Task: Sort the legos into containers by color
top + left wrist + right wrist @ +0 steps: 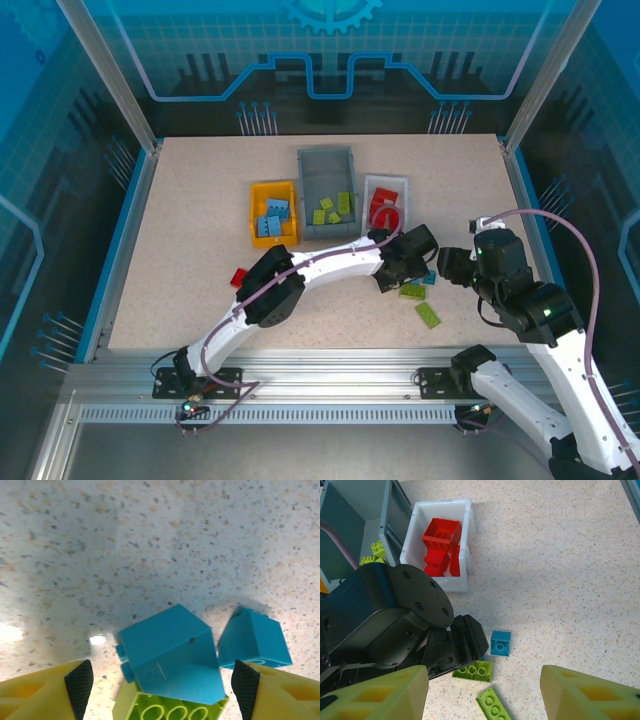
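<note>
My left gripper [162, 682] is open and low over the table, its pads [79, 682] on either side of a tilted light blue lego [170, 652] without touching it. That lego leans on a lime green lego [160, 709], and a second blue lego [254, 639] lies just to the right. My right gripper [482, 680] hangs open above a small blue lego [500, 643] and two green legos [474, 670], [494, 705]. The yellow-orange bin [255, 215] holds blue legos, the grey bin [312, 165] green ones, the white bin [465, 540] red ones.
A lone red lego [239, 277] lies on the table left of the left arm. The left arm's black wrist [395, 620] sits close in front of the white bin and beside the loose legos. The right gripper [447, 265] faces the left gripper [392, 278].
</note>
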